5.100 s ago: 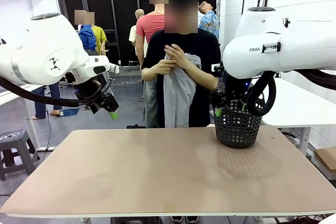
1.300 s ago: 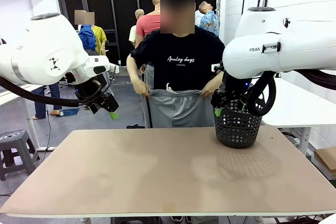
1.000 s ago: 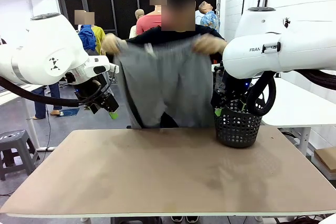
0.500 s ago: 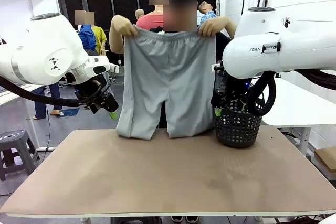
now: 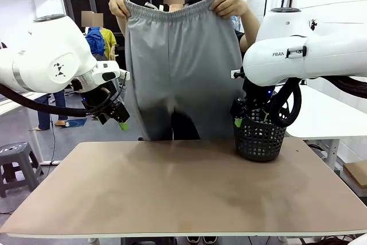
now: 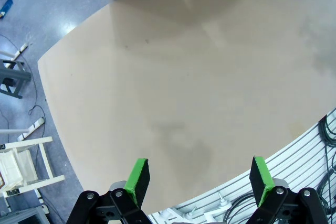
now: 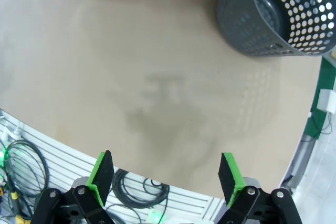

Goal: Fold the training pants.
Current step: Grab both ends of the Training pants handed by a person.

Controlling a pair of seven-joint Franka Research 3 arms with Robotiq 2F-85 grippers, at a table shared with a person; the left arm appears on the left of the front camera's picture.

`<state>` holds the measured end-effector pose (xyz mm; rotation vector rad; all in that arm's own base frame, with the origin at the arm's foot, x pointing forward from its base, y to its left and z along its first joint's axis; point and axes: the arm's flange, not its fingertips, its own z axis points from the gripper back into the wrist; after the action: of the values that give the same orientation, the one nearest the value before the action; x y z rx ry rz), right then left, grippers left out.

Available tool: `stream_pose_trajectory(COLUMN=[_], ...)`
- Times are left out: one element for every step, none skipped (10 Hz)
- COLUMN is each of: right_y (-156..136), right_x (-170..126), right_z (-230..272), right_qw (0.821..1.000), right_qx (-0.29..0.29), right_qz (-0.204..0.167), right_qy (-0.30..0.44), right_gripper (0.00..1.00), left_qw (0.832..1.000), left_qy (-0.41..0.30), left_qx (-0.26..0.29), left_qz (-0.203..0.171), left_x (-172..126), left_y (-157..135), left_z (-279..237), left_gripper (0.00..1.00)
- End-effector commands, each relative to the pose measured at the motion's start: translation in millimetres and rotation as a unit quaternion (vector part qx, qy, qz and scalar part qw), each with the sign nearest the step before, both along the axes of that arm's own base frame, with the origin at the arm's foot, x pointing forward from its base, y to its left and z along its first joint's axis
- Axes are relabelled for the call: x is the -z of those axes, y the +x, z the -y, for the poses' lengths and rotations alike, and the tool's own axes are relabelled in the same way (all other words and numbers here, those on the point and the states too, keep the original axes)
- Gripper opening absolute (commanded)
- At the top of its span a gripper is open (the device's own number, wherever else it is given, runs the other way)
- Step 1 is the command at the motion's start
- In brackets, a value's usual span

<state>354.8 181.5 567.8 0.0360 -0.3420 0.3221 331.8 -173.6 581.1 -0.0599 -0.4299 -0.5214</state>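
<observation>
My left claw [image 5: 121, 121] hangs above the far left corner of the worktop [image 5: 183, 199], well to the left of the black mesh basket [image 5: 259, 139]. Its green pads are spread wide with nothing between them, and its wrist camera looks down on bare board. Nearer the basket, a person's hand [image 5: 118, 5] pinches one end of the gathered waistband and the other hand [image 5: 228, 4] pinches the far end, both raised high. Between them the training pants [image 5: 183, 61] hang as a flat grey sheet just left of the basket, and the hems drop out of sight behind the worktop's far edge. I take it they are held up and stretched this way so the legs fall straight and the cloth can come down smooth onto the board. My right claw [image 7: 165, 174] sits in front of the basket's left rim, also wide and empty, with the basket at the upper right of its wrist camera. Both claws are kept to the sides, I judge, to leave the middle free. Folding has not begun.
</observation>
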Motion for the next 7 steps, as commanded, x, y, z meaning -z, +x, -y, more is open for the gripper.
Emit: stream_pose_trajectory(right_y=[0.4,0.4,0.4,0.4,0.4,0.4,0.4], right_x=[0.1,0.1,0.1,0.1,0.1,0.1,0.1], right_z=[0.1,0.1,0.1,0.1,0.1,0.1,0.1], right_qw=[1.0,1.0,1.0,1.0,1.0,1.0,1.0], right_qx=[-0.004,-0.004,-0.004,-0.004,-0.004,-0.004,-0.004], right_qz=[-0.002,-0.002,-0.002,-0.002,-0.002,-0.002,-0.002], right_qy=[-0.002,-0.002,-0.002,-0.002,-0.002,-0.002,-0.002], right_gripper=[1.0,1.0,1.0,1.0,1.0,1.0,1.0], left_qw=[1.0,1.0,1.0,1.0,1.0,1.0,1.0], left_qy=[-0.001,-0.001,-0.001,-0.001,-0.001,-0.001,-0.001], left_qx=[0.004,0.004,0.004,0.004,0.004,0.004,0.004], left_qz=[0.003,0.003,0.003,0.003,0.003,0.003,0.003], left_x=[-0.7,-0.7,-0.7,-0.7,-0.7,-0.7,-0.7], left_y=[2.2,2.2,2.2,2.2,2.2,2.2,2.2], left_z=[-1.6,-1.6,-1.6,-1.6,-1.6,-1.6,-1.6], left_gripper=[1.0,1.0,1.0,1.0,1.0,1.0,1.0])
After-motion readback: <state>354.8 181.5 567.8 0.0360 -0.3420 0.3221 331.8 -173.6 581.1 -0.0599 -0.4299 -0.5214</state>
